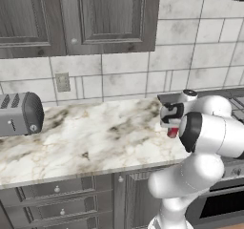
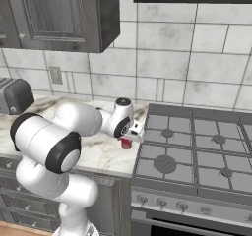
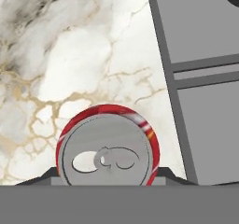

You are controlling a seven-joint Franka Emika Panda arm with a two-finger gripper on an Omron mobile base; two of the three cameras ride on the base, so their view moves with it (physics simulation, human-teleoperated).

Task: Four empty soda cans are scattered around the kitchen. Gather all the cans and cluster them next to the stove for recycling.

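Directly under the gripper point(image 3: 107, 183) sits the clamped red can point(image 3: 107, 146).

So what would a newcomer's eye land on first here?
The white arm's gripper shut on a red soda can, held over the marble counter just beside the stove. After that, the grey toaster at the counter's far left.
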